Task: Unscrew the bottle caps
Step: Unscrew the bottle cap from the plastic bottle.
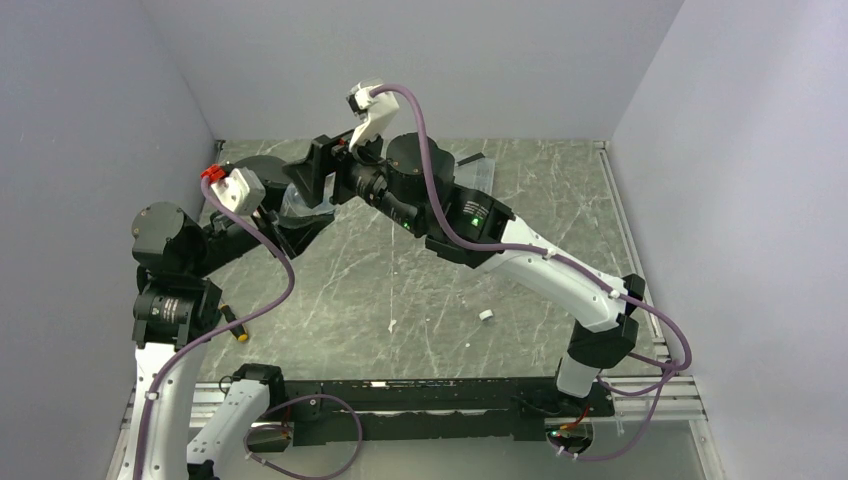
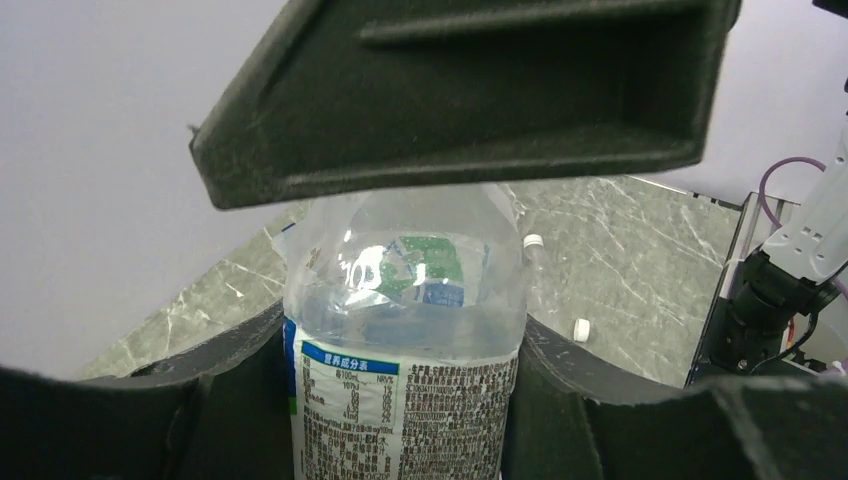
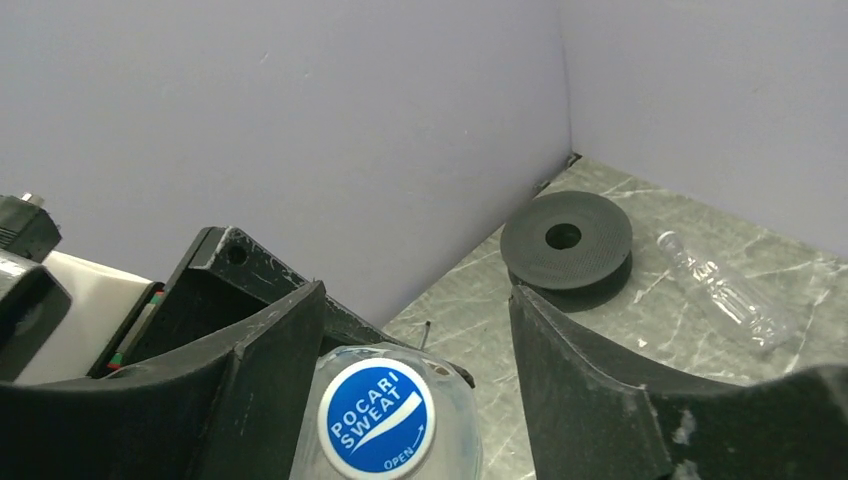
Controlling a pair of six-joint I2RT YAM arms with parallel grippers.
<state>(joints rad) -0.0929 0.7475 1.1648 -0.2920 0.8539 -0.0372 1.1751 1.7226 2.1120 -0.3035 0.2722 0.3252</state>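
top view: left gripper [image 1: 290, 215] and right gripper [image 1: 322, 172] meet at 10 o'clock on the table [image 1: 420, 290]. the short bottle [image 1: 300, 203] sits between them, mostly hidden. the right arm reaches across from 4 o'clock. a loose cap [image 1: 486, 315] lies well apart from the work.

left wrist view: left fingers [image 2: 200, 410] are clamped on the bottle's labelled body. its long axis runs 6 to 12 o'clock in frame. a right finger [image 2: 470, 90] hangs over the shoulder and hides the neck.

right wrist view: looking down the bottle's axis. the blue-topped cap [image 3: 377, 418] is on the neck at 6 o'clock, between the right jaws. the jaws stand apart, nothing held. the 9 o'clock finger is just beside the cap, contact unclear; the 3 o'clock finger is clearly off it. judgement: the cap sits off centre toward 9 o'clock, so the jaws must close squarely before any twist. an uncapped bottle [image 3: 720, 290] lies at 2 o'clock, near a black disc [image 3: 566, 238].
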